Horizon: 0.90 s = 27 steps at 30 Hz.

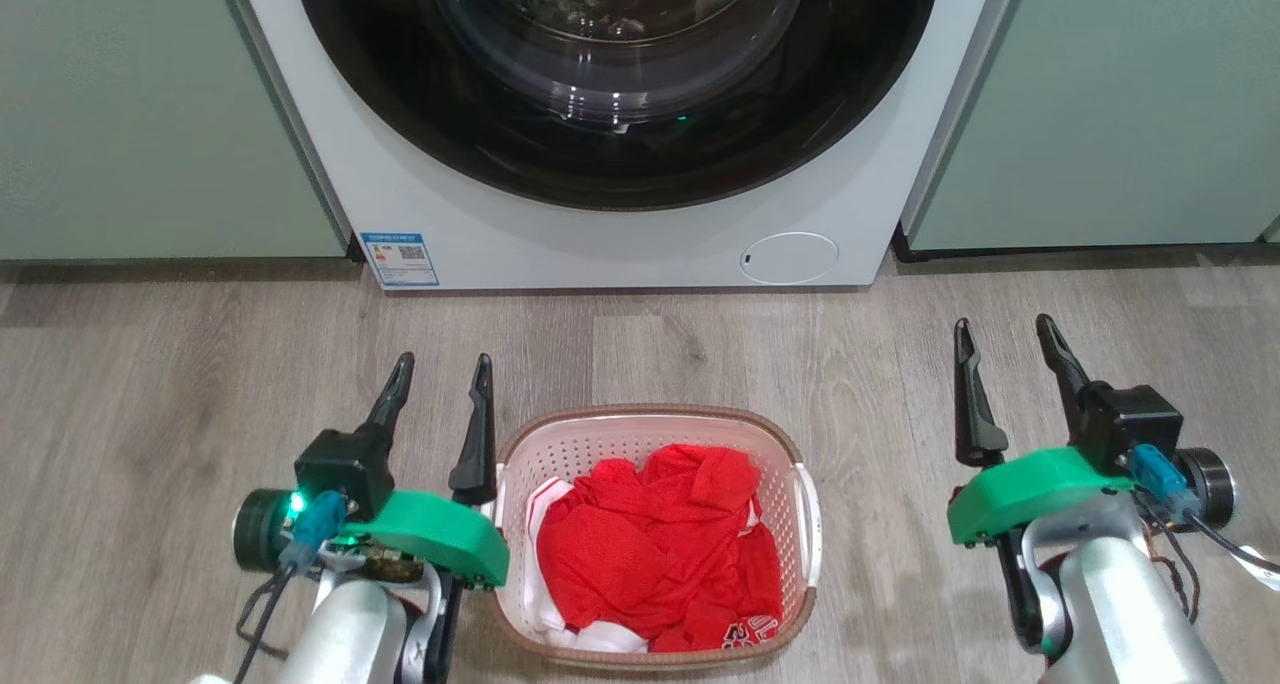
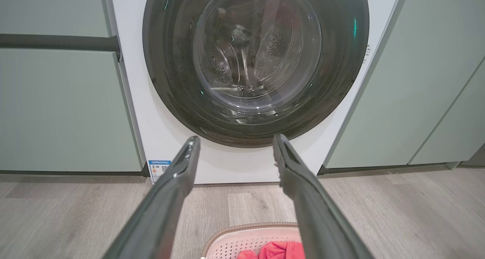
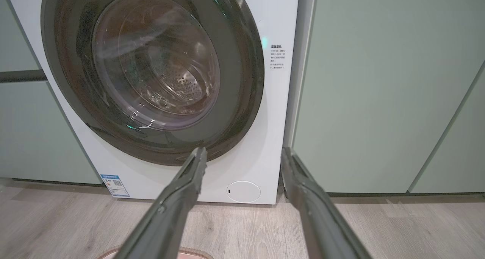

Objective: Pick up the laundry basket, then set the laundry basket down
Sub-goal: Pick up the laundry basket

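The laundry basket [image 1: 590,454], a small rounded tub of cream plastic full of little holes with a brown woven-look rim, sat on the grey wood floor [image 1: 150,384] at the lower middle of the head view; soft red clothes [image 1: 660,544] lay heaped inside it. The left gripper [image 1: 445,361] hung just beside its left side, fingers apart and holding nothing; the right gripper [image 1: 1003,324] stood well off at the lower right, fingers apart too. Above stood a white washer [image 1: 450,234] with a round dark glass door, between pale green cupboards [image 1: 150,114].

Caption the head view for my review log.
Left gripper and right gripper, both open, flank the laundry basket of red clothes before the washer.
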Tool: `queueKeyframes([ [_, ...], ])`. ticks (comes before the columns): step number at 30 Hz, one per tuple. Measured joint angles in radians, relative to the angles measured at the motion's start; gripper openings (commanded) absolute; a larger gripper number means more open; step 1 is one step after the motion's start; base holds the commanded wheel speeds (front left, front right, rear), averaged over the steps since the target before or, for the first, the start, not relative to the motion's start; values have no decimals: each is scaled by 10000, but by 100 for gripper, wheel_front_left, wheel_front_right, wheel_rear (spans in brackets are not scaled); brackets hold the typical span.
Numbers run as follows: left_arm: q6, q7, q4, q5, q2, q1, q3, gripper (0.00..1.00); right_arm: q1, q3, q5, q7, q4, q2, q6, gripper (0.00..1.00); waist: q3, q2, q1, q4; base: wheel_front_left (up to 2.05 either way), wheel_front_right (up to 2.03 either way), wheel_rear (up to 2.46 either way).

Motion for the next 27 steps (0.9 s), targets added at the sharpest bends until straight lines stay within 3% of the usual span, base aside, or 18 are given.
queueKeyframes([
  [17,4,0,2,-59,-2,-2,52,100,-4,-21,75,0,-61,0,0,100,50,0,0,-33,0,0,0],
  [27,2,0,602,-104,-8,-163,-96,100,-554,-117,59,0,727,-10,0,100,933,0,0,-58,0,0,0],
])
